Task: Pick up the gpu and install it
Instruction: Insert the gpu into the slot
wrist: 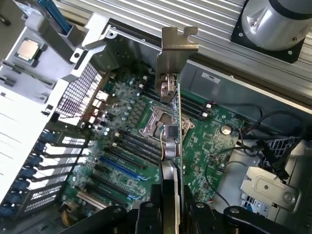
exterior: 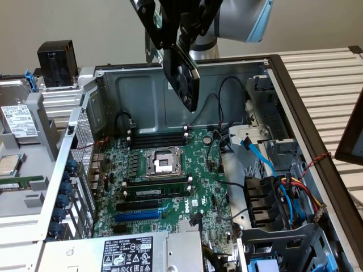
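1. Jaws: the gripper point(exterior: 173, 41) point(wrist: 170, 210) is clamped on the gpu point(exterior: 184, 76) point(wrist: 169, 146), a finger on either side of the card. It grips the card around its middle, between the fan end and the silver bracket point(wrist: 174, 58).
2. Place: I hold the gpu in the air over the open case point(exterior: 142, 90), above the motherboard point(exterior: 187, 187). As far as I can see, only the jaws touch it. It hangs near the case's back wall, over the RAM point(exterior: 156, 136) and the socket point(exterior: 163, 162). The slots point(exterior: 142, 205) lie well apart from it, on the camera's side of the socket.
3. Heading: the long axis runs roughly level, from the fan end nearer the exterior camera back to the bracket end. It leans toward the exterior view's left as it goes back. The black shroud point(exterior: 182, 71) faces the exterior camera. From the wrist I see the card edge-on, a thin line ending in the bracket's broad face.
4. Handling, by my judgement: light and stiff, so it will not sag in the grip. It is also fragile, with fan blades, small parts and edge contacts that should not be pressed, and a thin bracket that could bend.
5. Hold, by my judgement: the best purchase is across shroud and board back, clear of fan and contacts. Gripped around its middle, the card sticks out on both sides, and a knock at the bracket could twist it in the jaws.
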Tool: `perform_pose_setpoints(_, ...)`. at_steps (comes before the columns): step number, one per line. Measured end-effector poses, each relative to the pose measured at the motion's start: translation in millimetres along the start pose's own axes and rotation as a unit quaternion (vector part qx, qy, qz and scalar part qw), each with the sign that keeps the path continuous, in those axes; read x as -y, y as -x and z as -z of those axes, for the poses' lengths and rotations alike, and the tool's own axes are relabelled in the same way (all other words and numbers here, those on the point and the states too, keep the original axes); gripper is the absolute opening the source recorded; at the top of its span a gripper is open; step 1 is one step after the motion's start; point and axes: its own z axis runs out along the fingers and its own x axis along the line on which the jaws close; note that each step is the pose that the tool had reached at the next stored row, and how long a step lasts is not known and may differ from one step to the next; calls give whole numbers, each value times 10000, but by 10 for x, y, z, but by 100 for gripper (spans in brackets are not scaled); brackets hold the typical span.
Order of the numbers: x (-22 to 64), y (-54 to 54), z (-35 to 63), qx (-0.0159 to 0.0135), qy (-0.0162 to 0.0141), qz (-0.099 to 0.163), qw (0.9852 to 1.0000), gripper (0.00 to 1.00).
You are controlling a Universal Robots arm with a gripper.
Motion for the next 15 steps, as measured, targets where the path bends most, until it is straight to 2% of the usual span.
perform_pose_setpoints(4, 1, 0, -7, 43, -60, 352, 9994, 28)
perform_pose_setpoints(7, 2, 0, -12, 99, -115, 609, 9980, 28)
perform_pose_setpoints(11, 3, 1, -16, 182, -191, 928, 9953, 28)
perform_pose_setpoints(13, 3, 1, -19, 202, -216, 1080, 9937, 28)
perform_pose_setpoints(15, 5, 2, -28, 209, -225, 1236, 9919, 28)
